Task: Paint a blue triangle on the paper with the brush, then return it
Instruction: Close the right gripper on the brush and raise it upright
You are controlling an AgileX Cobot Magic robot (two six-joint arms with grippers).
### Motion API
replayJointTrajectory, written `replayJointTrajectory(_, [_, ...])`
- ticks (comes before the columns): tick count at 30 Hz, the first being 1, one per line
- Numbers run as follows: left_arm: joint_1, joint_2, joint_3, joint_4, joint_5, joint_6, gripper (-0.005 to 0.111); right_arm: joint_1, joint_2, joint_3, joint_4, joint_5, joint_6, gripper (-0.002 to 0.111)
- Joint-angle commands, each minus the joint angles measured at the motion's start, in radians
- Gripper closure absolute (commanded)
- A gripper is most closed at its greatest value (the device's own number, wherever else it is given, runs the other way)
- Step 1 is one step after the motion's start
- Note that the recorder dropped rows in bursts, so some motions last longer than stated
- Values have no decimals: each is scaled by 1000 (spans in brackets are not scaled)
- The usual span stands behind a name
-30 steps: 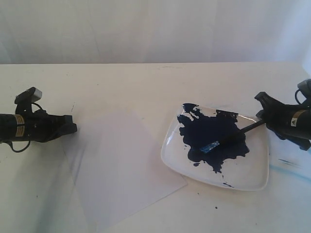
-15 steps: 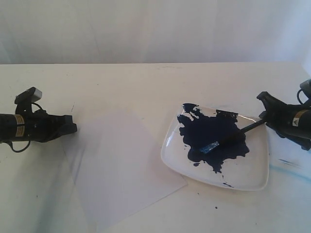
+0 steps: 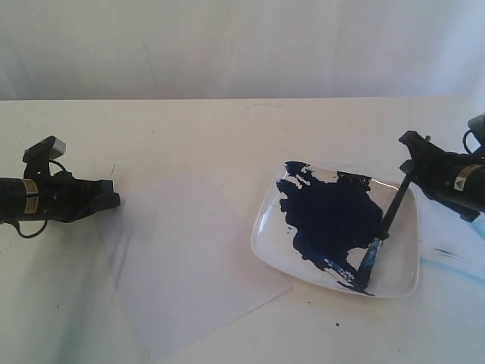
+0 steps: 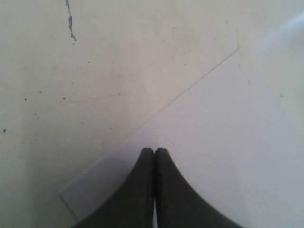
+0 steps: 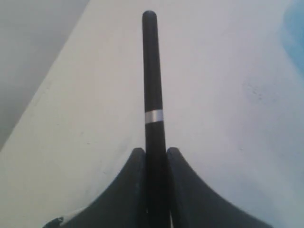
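The brush [image 3: 383,231] slants down across the plate [image 3: 405,277], its tip in the paint pool [image 3: 330,216], its handle [image 5: 153,95] clamped in the right gripper [image 3: 413,163]. The paper [image 3: 189,265] lies blank. The left gripper [image 4: 154,151] hovers over it, jaws together, its body cut off.

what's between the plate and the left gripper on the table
In the exterior view, only the paper lies between the plate and the left gripper, flat and unpainted; bare tabletop fills the rest of that stretch.

One brush [image 3: 384,230], one paper [image 3: 186,262], one plate [image 3: 408,250], two hands [image 3: 114,200] [image 3: 407,141]
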Motion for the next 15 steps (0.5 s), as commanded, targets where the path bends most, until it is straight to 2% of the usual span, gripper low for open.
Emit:
replayJointTrajectory(1, [-3, 2, 5, 19, 53, 4, 107, -10, -7, 1, 17, -112, -44, 103])
replayJointTrajectory(8, [-3, 2, 5, 19, 53, 4, 107, -10, -7, 1, 60, -285, -280, 103])
replayJointTrajectory(15, [-3, 2, 5, 19, 53, 6, 107, -10, -7, -1, 81, -483, -358, 103])
